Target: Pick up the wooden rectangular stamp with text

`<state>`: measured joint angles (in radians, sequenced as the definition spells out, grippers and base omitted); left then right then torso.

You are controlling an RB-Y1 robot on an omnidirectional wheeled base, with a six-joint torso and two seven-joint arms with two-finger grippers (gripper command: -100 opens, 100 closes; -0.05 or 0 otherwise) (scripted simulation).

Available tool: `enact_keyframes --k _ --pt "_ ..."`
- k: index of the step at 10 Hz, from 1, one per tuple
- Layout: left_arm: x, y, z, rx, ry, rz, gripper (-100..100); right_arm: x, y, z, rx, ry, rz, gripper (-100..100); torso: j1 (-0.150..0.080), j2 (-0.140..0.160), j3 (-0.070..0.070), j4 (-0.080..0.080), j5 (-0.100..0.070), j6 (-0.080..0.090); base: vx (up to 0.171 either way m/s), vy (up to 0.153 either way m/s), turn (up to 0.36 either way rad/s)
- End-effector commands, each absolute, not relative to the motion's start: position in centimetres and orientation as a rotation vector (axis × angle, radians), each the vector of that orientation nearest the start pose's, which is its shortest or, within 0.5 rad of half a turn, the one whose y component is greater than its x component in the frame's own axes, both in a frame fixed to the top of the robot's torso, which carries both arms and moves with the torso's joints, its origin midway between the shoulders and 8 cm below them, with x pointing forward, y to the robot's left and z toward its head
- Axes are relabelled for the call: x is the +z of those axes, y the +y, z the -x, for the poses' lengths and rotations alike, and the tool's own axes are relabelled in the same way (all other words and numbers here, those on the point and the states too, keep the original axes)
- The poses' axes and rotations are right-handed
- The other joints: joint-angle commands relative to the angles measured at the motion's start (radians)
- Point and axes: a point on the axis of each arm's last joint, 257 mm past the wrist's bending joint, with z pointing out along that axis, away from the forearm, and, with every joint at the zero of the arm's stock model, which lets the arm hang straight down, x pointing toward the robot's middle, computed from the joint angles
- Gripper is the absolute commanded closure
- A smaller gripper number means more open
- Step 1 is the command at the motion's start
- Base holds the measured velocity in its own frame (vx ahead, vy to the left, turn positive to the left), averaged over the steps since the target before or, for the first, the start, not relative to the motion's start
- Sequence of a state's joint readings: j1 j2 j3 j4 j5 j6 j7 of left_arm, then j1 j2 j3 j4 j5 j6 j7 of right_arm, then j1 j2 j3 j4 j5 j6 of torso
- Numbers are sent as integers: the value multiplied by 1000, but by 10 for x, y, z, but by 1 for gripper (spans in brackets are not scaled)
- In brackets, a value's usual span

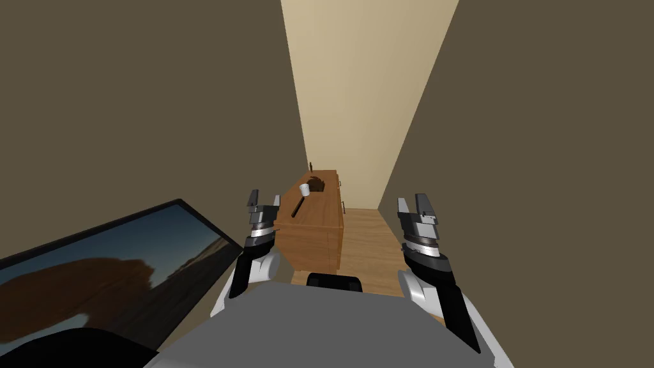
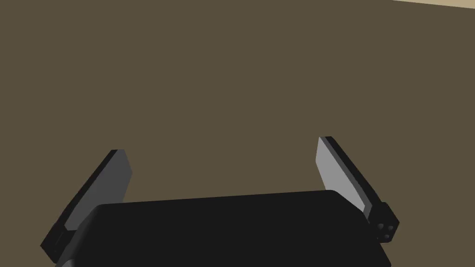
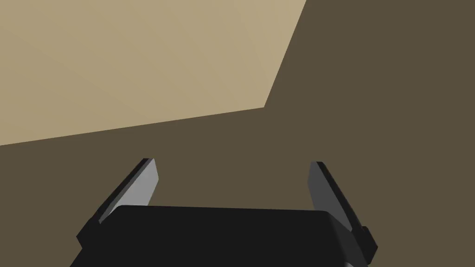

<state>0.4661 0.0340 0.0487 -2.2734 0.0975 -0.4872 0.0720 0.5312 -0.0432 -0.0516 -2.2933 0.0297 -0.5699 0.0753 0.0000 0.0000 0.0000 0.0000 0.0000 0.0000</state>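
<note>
While spread, left tool (image 1: 265, 197), right tool (image 1: 412, 200).

No readable text, label, brand, number or sign for you here. Far wooden bench (image 1: 317, 225) carries white cup (image 1: 304, 189), dark stick-like thing (image 1: 298, 206) and dark brown lump (image 1: 316, 183). All too small for you to tell any lettering on them.

Dim, flat light; walls splayed cornerward
</note>
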Motion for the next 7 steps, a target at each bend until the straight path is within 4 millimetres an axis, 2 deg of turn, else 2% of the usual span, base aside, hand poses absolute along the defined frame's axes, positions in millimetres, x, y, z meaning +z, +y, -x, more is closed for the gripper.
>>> enact_keyframes --k 1,4,7 --pt "20 304 -353 -1408 589 737 -100 34 -287 -326 1168 643 -525 0 0 0 0 0 0 0 -21 -73 12" --pt "-11 317 -369 -1422 669 839 -100 34 -286 -326 1168 643 -525 0 -10 3 2 1 -2 0 -53 -157 29" --pt "-60 339 -387 -1418 772 1000 -100 34 -286 -326 1168 643 -525 0 -13 5 3 1 -3 0 -83 -190 38"
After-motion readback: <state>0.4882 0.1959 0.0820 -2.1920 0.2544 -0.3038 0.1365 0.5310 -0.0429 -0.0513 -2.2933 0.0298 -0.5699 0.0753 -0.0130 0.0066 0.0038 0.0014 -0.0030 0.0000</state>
